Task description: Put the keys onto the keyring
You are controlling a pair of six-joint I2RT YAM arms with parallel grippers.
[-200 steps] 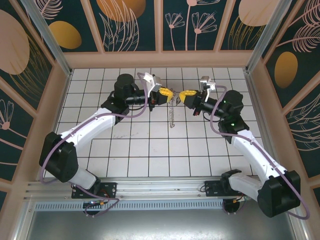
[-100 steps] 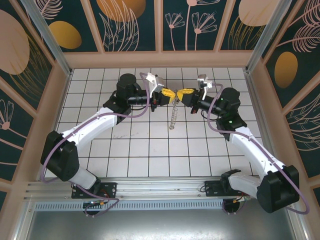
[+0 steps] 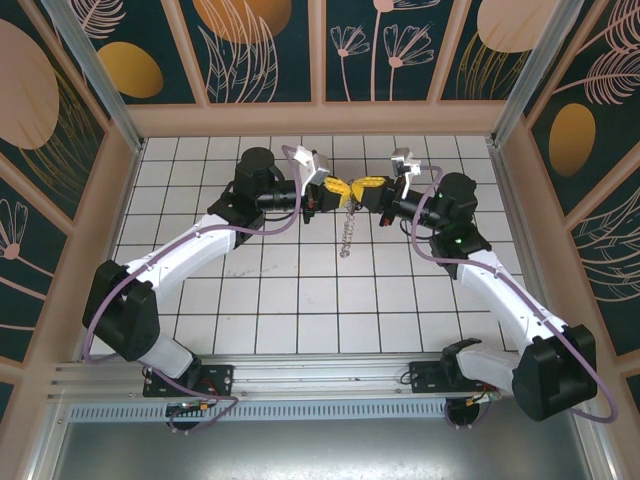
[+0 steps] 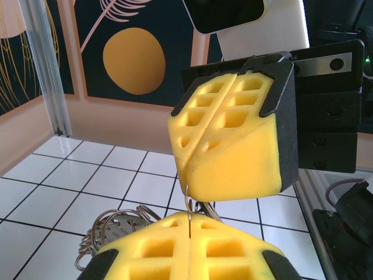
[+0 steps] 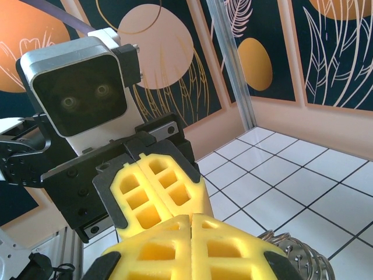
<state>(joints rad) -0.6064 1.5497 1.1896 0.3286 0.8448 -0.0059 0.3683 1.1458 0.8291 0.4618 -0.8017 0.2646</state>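
Keyring (image 3: 346, 226) hanging, gripped by left tool (image 3: 341, 188); right tool (image 3: 357, 186) clenched, moved in, tips touching

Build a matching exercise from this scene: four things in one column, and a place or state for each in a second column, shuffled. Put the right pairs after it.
Things
1. left gripper
2. right gripper
3. keyring
4. table

Places and states
A. white tiles with dark grid lines
B. pads shut, reaching in from the right of the top view
C. dangles like a chain under the two meeting sets of yellow pads
D. pads shut, reaching in from the left of the top view

Pairs: 1-D, 2-B, 3-C, 4-A
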